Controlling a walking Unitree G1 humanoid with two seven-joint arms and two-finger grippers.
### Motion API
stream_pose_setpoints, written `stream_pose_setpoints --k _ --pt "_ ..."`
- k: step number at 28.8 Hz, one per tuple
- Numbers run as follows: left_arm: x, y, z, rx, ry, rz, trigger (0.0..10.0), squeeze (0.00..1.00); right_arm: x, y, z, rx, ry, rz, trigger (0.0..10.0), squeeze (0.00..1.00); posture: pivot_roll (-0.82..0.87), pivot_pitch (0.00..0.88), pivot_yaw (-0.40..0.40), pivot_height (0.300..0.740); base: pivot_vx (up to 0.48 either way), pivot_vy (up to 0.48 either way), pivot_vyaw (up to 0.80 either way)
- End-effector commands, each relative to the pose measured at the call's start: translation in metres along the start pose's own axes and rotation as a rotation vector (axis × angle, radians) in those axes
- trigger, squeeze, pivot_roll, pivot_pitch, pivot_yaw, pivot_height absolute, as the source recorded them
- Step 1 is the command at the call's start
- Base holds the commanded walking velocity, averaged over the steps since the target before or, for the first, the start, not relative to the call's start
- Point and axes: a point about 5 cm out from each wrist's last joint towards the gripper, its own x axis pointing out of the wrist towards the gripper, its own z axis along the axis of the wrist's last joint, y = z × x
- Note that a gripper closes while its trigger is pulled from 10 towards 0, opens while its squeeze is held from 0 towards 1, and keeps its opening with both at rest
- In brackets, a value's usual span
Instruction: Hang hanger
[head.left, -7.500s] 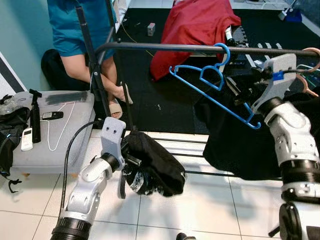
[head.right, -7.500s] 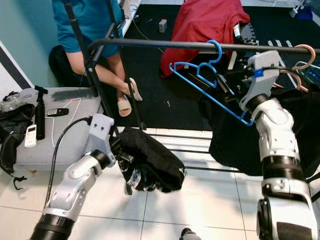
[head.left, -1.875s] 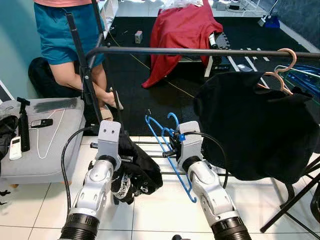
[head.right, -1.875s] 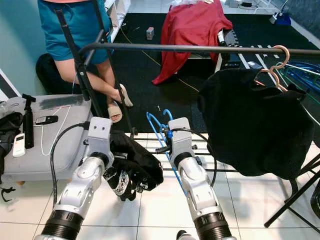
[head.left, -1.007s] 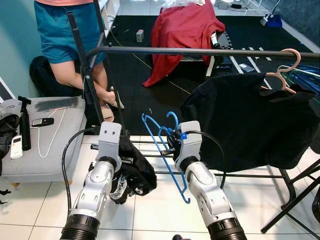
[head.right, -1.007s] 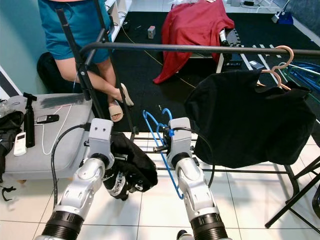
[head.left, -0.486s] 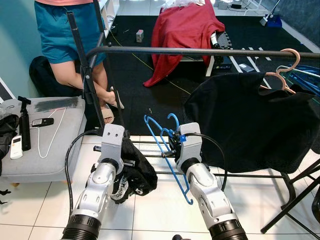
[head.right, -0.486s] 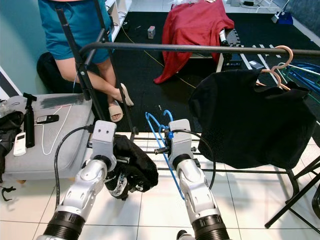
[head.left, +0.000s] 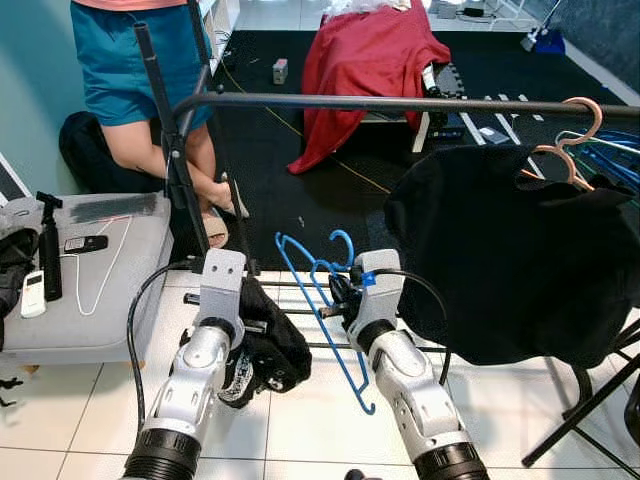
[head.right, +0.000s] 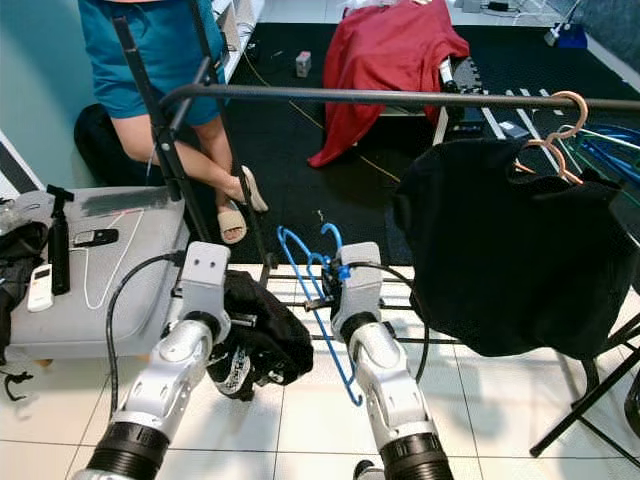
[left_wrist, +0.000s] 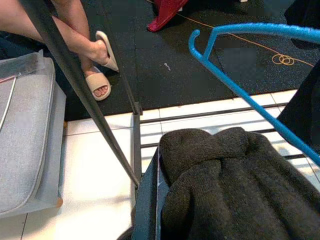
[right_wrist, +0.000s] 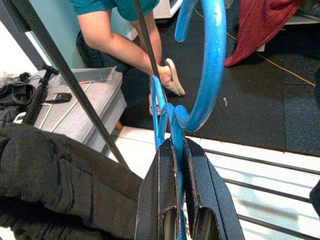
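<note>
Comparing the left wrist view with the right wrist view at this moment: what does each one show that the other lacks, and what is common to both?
Left wrist: the dark garment up close, bunched over the left pincer, and the hanger's long lower bar.

Right wrist: the right pincer shut on the blue hanger below its hook, plus the grey padded bench with a phone on it.

Both: the blue hanger, a seated person's sandalled foot, the slanted rack pole, black mat and white tiles.

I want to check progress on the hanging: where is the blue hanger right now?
The blue hanger is clamped in the right end effector, low before the robot, below the clothes rail, beside the dark garment.
</note>
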Motion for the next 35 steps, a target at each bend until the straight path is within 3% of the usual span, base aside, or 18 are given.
stream_pose_setpoints --k 1,7,10,15,22,28,35 --pt "0.0021 -0.0015 0.0046 0.009 -0.021 -0.008 10.0 0.00 0.0000 0.0004 0.0026 -0.027 -0.019 -0.007 10.0 0.00 -0.08 0.136 0.019 0.740 0.000 0.000 0.00" --pt "0.0030 -0.0004 0.0054 0.011 -0.022 -0.001 10.0 0.00 0.0002 -0.0011 0.0031 -0.053 -0.027 -0.021 10.0 0.00 -0.07 0.133 0.018 0.740 0.000 0.000 0.00" --pt "0.0033 -0.0004 0.0056 0.011 -0.023 0.001 10.0 0.00 0.0009 0.0022 0.0029 0.030 -0.024 0.023 10.0 0.00 -0.07 0.132 0.018 0.740 0.000 0.000 0.00" --pt "0.0035 -0.0004 0.0059 0.011 -0.023 0.002 10.0 0.00 0.0009 0.0039 0.0046 0.061 -0.039 0.037 10.0 0.00 -0.07 0.131 0.016 0.740 0.000 0.000 0.00" --pt "0.0035 -0.0008 0.0056 0.010 -0.024 0.002 10.0 0.00 0.0010 -0.0008 0.0037 -0.020 -0.026 -0.008 10.0 0.00 -0.07 0.129 0.016 0.740 0.000 0.000 0.00" --pt "0.0035 -0.0010 0.0054 0.010 -0.023 0.001 10.0 0.00 0.0005 0.0039 0.0058 0.084 -0.051 0.042 10.0 0.00 -0.07 0.131 0.015 0.740 0.000 0.000 0.00" --pt "0.0028 -0.0012 0.0044 0.009 -0.022 0.001 10.0 0.00 0.0012 0.0037 0.0051 0.069 -0.045 0.036 10.0 0.00 -0.08 0.127 0.015 0.740 0.000 0.000 0.00"
